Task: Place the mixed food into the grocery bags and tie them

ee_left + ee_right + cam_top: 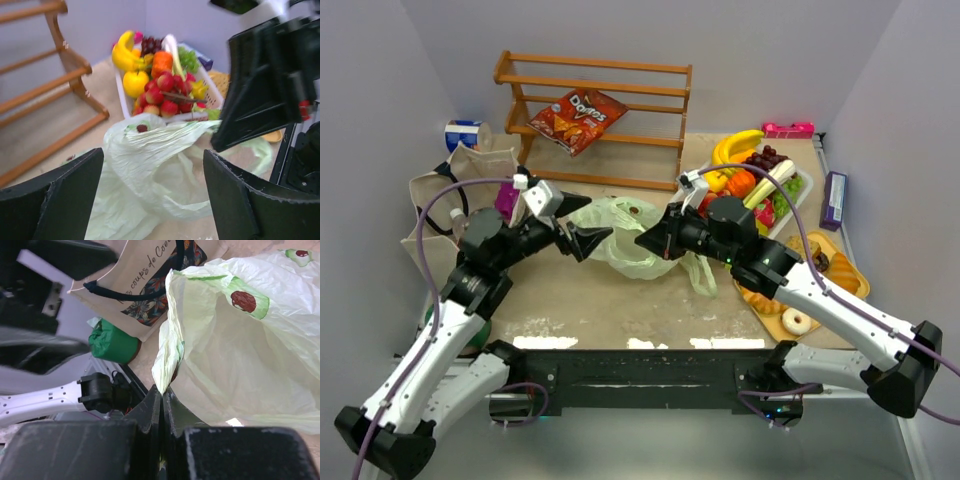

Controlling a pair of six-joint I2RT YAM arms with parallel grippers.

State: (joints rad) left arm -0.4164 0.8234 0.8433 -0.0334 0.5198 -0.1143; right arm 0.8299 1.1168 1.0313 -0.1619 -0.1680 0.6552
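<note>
Pinching one pale green bag (240,350), right claw (162,390); left claw (152,154) wide; one tote (435,195).

Boxed in on three sides by plain, pale lilac-grey walls (620,40), bare and matt. Surfaced below with a beige, faintly mottled counter (620,305), scuffed with whitish patches (545,342) along the near edge. Bounded at that edge by a black bar (650,368) running straight across. Furnished at the back with a low wooden rack (600,64), reddish-brown, with slatted shelves and slanted end frames, standing on the counter close to the rear wall. Shown in the left wrist view as angled rails and one foot planted on the beige surface. Lit evenly and softly from above, with only faint shadows beneath the rack.
</note>
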